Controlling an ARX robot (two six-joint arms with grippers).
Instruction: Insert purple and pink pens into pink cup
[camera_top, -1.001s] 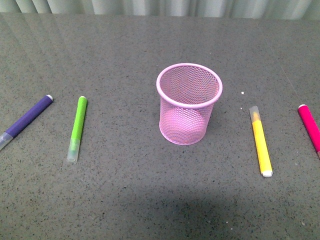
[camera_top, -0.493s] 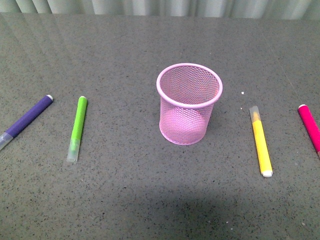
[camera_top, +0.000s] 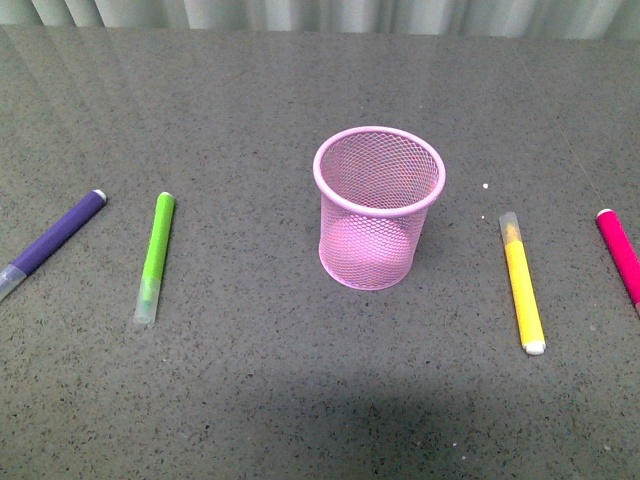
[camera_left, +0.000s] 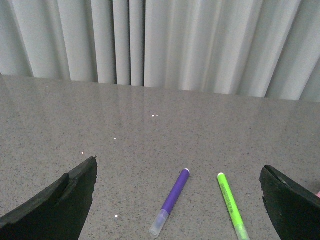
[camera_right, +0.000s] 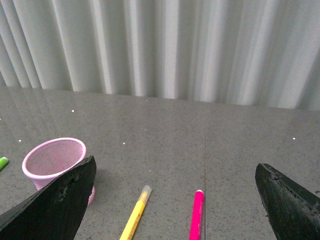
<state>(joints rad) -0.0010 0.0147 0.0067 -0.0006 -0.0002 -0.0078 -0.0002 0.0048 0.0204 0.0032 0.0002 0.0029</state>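
The pink cup (camera_top: 378, 207) stands upright and empty at the table's middle, and its rim also shows in the right wrist view (camera_right: 52, 157). The purple pen (camera_top: 52, 240) lies at the far left; the left wrist view has that purple pen (camera_left: 172, 198) between the spread fingers of my open left gripper (camera_left: 177, 172), which is held back from it, pointing nearly level. At the right edge lies the pink pen (camera_top: 621, 253). My open right gripper (camera_right: 175, 170) is held back from the pink pen (camera_right: 196, 216), pointing nearly level. Neither arm appears in the front view.
A lime green marker (camera_top: 155, 256) lies just right of the purple pen, and a yellow marker (camera_top: 522, 282) lies between the cup and the pink pen. Pale curtains (camera_left: 160, 45) hang beyond the grey table's far edge (camera_top: 320, 32).
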